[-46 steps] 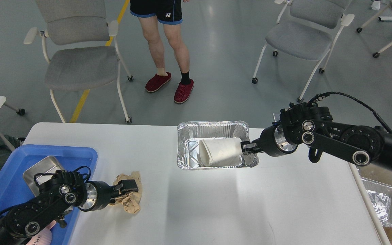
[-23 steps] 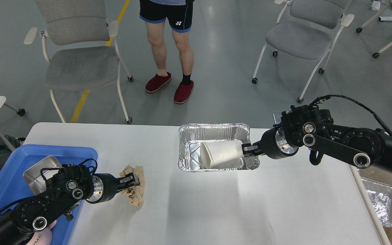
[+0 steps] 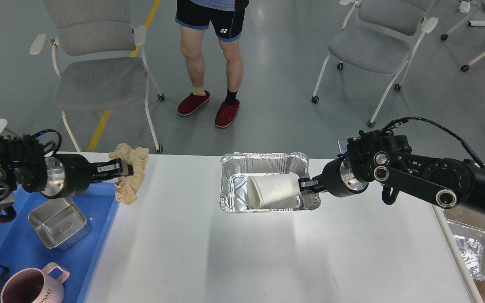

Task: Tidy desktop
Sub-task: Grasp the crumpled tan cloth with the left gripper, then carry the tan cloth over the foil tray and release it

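Head view: we look forward and down over our two black arms.
Counter [image 3: 246, 252]: the white desktop lies below both our grippers, spreading between them and toward us, bare in its near half.
Blue tray [image 3: 15, 242]: it sits under and nearer to us than our left gripper, at the counter's left edge.
Foil tray [image 3: 263, 162]: it rests on the counter directly left of our right gripper, its right rim at the gripper's tip.
Second foil tray [image 3: 472, 248]: it sits nearer to us than our right gripper, off the counter's right edge and lower.
Paper cup [image 3: 274, 191]: white, it lies on its side inside the foil tray, its base end toward our right gripper and its mouth away from it.
Steel box [image 3: 59, 221]: it stands in the blue tray below our left gripper.
Pink mug [image 3: 32, 288]: it stands in the blue tray, well below our left gripper, nearest to us.
Crumpled brown paper [image 3: 129, 179]: it hangs from our left gripper's tip, above the counter's left edge beside the blue tray.
Left gripper [image 3: 125, 169]: it is clamped narrowly on the crumpled brown paper, raised off the counter.
Right gripper [image 3: 300, 185]: it is nearly closed, pinching the base end of the paper cup over the foil tray's right rim.
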### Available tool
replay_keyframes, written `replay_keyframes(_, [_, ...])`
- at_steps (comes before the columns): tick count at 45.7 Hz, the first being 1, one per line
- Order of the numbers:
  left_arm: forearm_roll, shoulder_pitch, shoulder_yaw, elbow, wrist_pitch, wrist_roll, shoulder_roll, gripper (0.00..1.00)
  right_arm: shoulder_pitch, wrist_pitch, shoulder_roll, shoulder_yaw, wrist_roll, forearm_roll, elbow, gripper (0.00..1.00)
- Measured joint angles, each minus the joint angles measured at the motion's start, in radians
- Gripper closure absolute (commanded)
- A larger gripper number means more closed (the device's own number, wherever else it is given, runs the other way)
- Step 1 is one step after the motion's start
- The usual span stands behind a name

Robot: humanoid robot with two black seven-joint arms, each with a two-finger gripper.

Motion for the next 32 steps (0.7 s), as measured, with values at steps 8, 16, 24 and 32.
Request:
replay_keyframes(8, [-0.187, -0.084, -0.037, -0.043, -0.098, 0.0, 0.182, 1.0, 0.001, 0.0, 0.012, 0.0, 0.0, -0.002, -0.002, 1.0])
replay_keyframes(16, [-0.263, -0.114, -0.15, -0.045, -0.189, 0.0, 0.236, 1.0, 0.001, 0.0, 0.004, 0.0, 0.0, -0.001, -0.002, 1.0])
replay_keyframes(24, [-0.27, -0.163, -0.173, -0.042, -0.202, 0.017, 0.169, 1.0, 0.001, 0.0, 0.006, 0.0, 0.0, 0.0, -0.002, 1.0])
replay_keyframes(32, [-0.249, -0.199, -0.17, -0.017, -0.189, 0.035, -0.071, 1.0, 0.001, 0.0, 0.01, 0.0, 0.0, 0.0, -0.002, 1.0])
